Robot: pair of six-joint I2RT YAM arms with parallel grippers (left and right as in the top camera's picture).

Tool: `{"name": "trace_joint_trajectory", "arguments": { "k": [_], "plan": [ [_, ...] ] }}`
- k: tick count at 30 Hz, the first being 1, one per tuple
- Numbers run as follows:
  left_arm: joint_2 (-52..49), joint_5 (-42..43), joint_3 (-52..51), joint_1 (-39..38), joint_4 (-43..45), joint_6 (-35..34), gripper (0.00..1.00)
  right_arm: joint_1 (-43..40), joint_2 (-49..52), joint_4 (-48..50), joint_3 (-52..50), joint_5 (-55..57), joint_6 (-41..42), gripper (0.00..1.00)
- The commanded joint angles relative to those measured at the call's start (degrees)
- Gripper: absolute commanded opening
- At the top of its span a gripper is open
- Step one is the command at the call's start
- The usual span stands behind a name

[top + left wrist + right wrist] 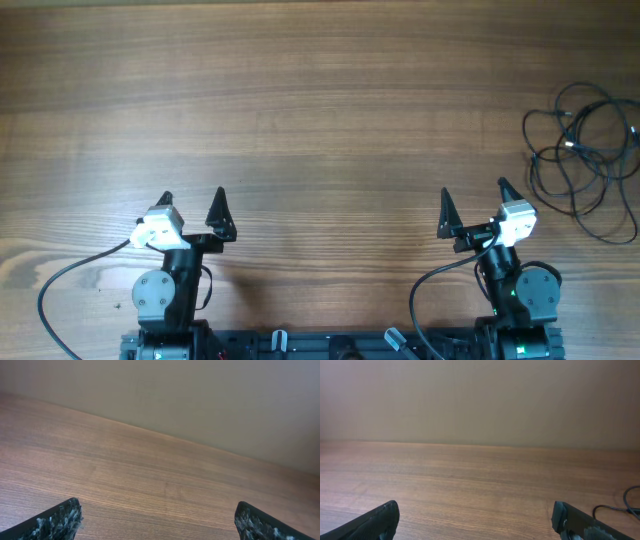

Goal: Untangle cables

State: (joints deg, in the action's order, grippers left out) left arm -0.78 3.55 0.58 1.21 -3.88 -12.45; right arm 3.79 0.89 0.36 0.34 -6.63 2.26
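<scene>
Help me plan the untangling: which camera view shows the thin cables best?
The overhead view: it shows the cables whole, a loose tangle near the right edge of the table. The right wrist view catches only a thin strand at its lower right; the left wrist view shows none.

My claw (157, 510) is spread wide, and only wood shows between the tips. The left finger (52, 521) is at the bottom left corner and the right finger (260, 522) at the bottom right. Both are black with a rough, speckled surface. The brown wood-grain desk (150, 470) lies ahead of the claw. Its far edge runs slanted, closer on the claw's right side. Beyond it is a plain grey-beige wall (210, 400). The tips don't touch the desk.
</scene>
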Motion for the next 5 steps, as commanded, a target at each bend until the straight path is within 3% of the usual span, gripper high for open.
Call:
{"name": "trace_joint_trajectory", "arguments": {
  "k": [1, 5],
  "plan": [
    [0.6, 1.1, -0.3, 0.4, -0.2, 1.2, 1.0, -0.3, -0.1, 0.1, 0.0, -0.9, -0.2, 1.0],
    [0.6, 1.1, -0.3, 0.4, -0.2, 1.2, 1.0, -0.3, -0.1, 0.1, 0.0, -0.9, -0.2, 1.0]
  ]
}}
